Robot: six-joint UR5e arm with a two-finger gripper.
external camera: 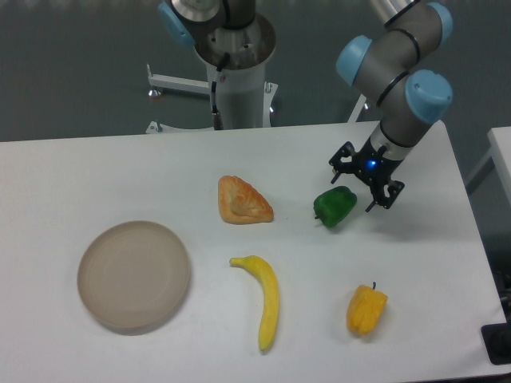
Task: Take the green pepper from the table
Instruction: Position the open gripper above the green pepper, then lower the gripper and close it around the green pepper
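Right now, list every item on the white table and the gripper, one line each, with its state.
Black two-finger gripper: open, above the table just right of the pepper, holding nothing.
Glossy dark-green bell pepper: on the white table, ungrasped.
Yellow-orange pepper: lying near the front edge.
Yellow curved banana: lying flat.
Golden croissant-like pastry: resting on the table.
Round beige plate: empty.

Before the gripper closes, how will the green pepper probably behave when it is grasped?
The green pepper looks glossy, so the fingers may slip. Its rounded, lumpy shape could roll on the table. The gripper is beside it.
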